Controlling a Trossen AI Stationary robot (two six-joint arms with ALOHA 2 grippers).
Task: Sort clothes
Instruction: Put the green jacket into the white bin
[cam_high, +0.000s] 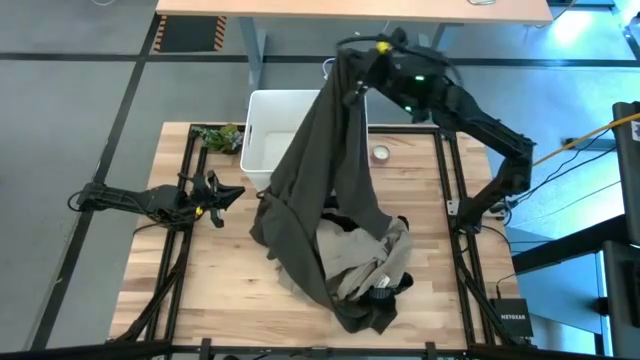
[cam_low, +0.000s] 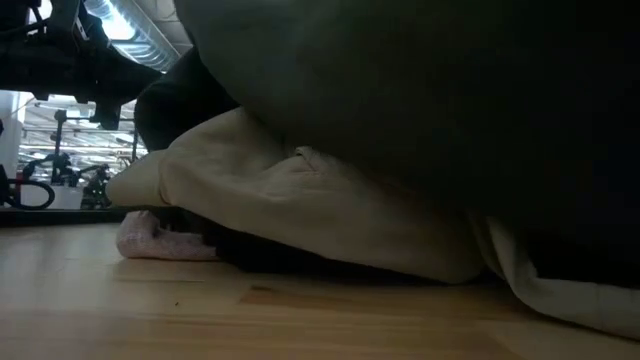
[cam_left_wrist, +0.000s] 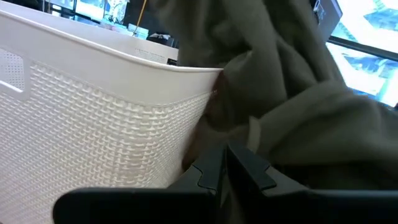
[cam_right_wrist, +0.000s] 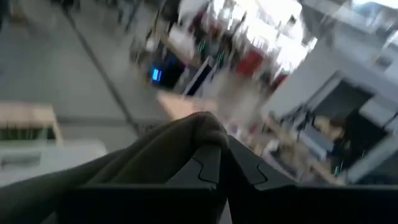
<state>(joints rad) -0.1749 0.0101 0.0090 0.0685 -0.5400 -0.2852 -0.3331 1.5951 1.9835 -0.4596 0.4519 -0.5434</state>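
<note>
Nearest the front edge of the wooden desk (cam_high: 230, 270) lies the heap of clothes: a beige-khaki garment (cam_high: 352, 258) bunched on top, with black fabric (cam_high: 385, 292) showing at its edge. From down low, a light pink piece (cam_low: 160, 240) peeks out from under the beige one, flat on the wood. A large dark olive garment (cam_high: 330, 170) rises from this heap in a long drape, its lower end trailing over the pile and its upper end lifted high above the far side of the desk. Off to the left, the left end effector (cam_high: 222, 194) hangs low with its fingers together and nothing between them, facing the white bin (cam_high: 262, 120). The bin stands at the back of the desk, the olive cloth hanging across its right side. Farthest back, the right end effector (cam_high: 354, 92) is clamped on the top of the olive garment
</note>
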